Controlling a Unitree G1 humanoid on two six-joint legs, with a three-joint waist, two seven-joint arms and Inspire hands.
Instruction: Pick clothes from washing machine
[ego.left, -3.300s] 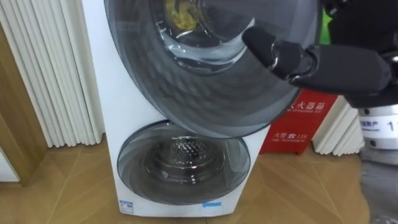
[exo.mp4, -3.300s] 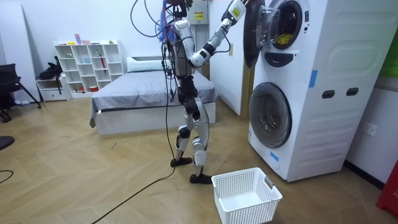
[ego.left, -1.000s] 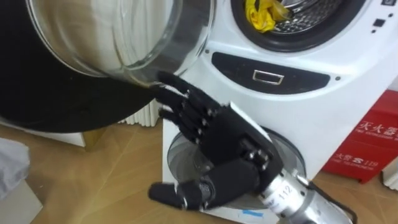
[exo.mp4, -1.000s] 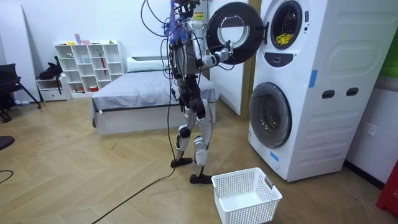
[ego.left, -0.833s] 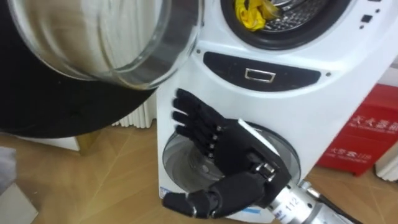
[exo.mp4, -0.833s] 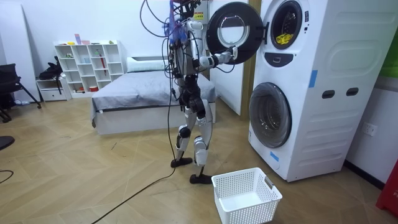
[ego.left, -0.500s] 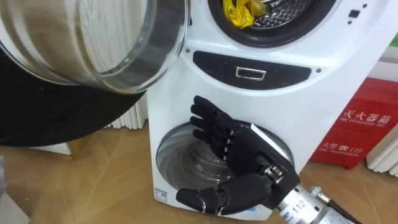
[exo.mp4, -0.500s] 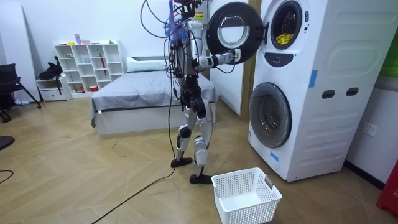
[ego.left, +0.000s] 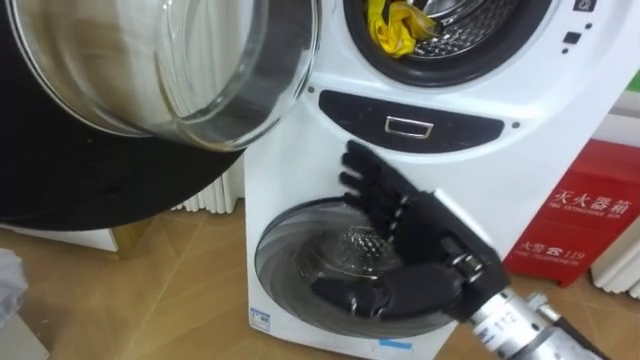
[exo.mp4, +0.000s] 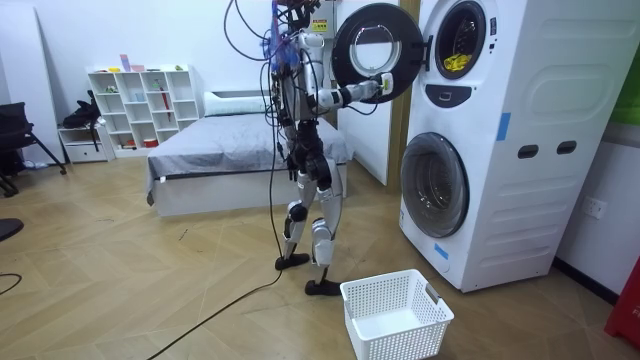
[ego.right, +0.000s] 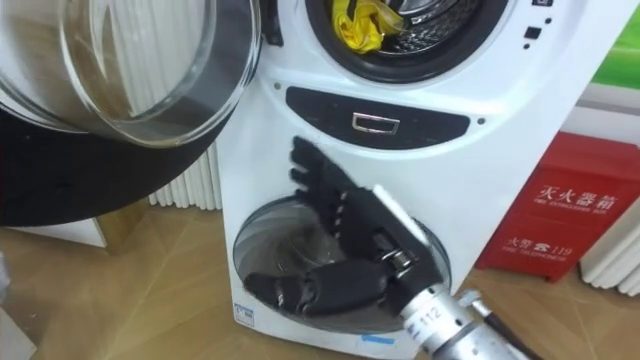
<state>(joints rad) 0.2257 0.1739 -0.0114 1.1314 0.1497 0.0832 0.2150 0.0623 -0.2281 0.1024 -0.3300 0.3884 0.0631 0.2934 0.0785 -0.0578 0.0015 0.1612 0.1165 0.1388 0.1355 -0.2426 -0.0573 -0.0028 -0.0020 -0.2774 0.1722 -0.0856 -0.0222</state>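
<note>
Near lower drum door, right hand flat, released, empty; yellow garment inside open upper drum.

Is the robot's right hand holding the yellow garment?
No, the right hand hangs open before the lower door, while the yellow garment lies in the upper drum.

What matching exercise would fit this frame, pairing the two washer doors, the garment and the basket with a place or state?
Things:
1. upper door
2. lower door
3. yellow garment
4. white basket

Place or state:
A. on the floor
B. swung open
C. in the upper drum
D. shut

Pairs: 1-B, 2-D, 3-C, 4-A
</note>
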